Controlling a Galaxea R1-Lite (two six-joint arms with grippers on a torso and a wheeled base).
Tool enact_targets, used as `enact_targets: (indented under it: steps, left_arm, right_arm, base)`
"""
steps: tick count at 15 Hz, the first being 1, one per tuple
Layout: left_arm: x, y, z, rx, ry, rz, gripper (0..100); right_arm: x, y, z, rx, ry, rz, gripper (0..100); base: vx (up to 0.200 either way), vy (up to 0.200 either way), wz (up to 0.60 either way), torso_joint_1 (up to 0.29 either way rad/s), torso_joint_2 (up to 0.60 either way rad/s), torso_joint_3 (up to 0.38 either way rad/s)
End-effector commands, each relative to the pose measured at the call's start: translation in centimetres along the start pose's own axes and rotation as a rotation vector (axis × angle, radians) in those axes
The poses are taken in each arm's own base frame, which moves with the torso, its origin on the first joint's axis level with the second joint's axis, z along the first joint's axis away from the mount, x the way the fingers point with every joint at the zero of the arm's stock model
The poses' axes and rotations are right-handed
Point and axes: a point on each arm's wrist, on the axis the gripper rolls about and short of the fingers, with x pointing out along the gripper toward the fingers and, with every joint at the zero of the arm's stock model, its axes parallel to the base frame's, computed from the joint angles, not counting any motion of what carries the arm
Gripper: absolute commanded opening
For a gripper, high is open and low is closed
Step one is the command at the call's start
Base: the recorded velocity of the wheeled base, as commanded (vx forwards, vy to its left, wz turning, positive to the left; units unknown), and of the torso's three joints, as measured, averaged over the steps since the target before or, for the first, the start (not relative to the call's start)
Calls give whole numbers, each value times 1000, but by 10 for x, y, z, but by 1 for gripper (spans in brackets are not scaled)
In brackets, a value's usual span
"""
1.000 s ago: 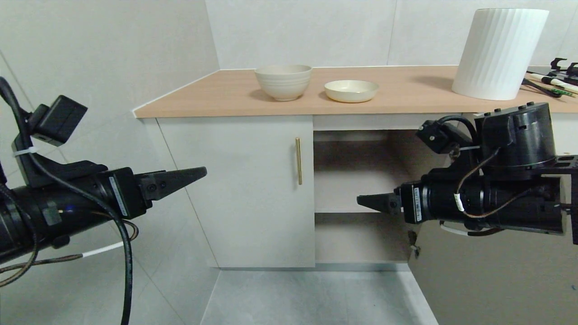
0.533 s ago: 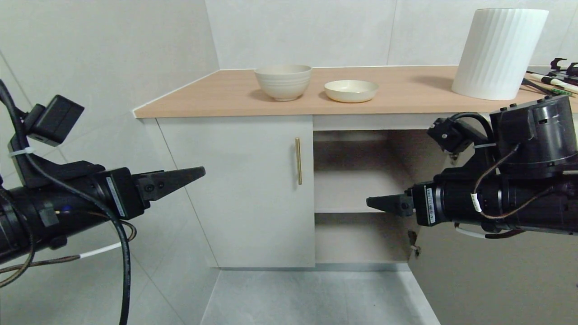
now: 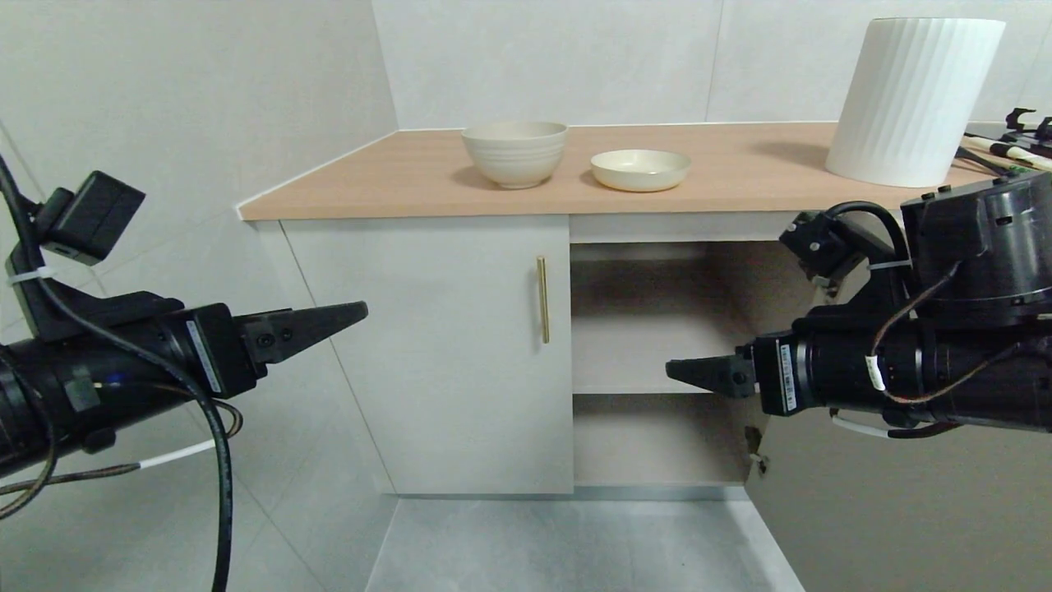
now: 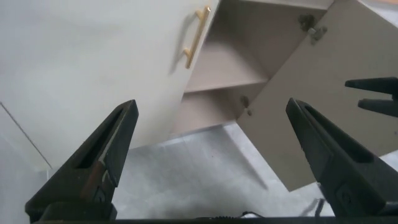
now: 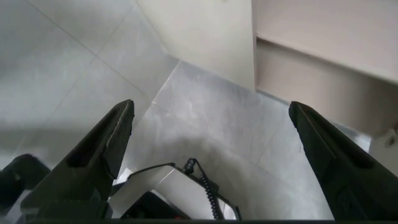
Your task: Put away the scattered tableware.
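Wooden countertop (image 3: 370,185) in a tiled corner.
- Ribbed beige bowl (image 3: 515,152): upright, toward the counter's left end.
- Shallow cream dish (image 3: 640,168): near the bowl on its right, not touching.
- White ribbed cylinder (image 3: 912,99): well to the right.
- Cabinet (image 3: 427,353) below: left door shut, right door open.
- Left gripper (image 3: 353,314) and right gripper (image 3: 675,372): below counter level, fingers spread wide, holding nothing.
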Motion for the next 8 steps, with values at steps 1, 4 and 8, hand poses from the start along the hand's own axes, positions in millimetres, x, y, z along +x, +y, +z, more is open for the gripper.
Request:
enact_targets:
  steps: [1,4,8]
  left_arm:
    - [2,1,-1,-3,5,4,100]
    - [2,1,-1,-3,5,4,100]
    - [2,1,-1,-4,5,4,100]
  right_arm:
    - [0,0,0,0,1,0,100]
    - [0,0,-2,0,6,3,100]
    - [0,0,-3,-2,9,7,100]
  base:
    - [200,0,0,2,2,-7]
    - [200,0,0,4,-1,-1]
    - [200,0,0,2,5,-4]
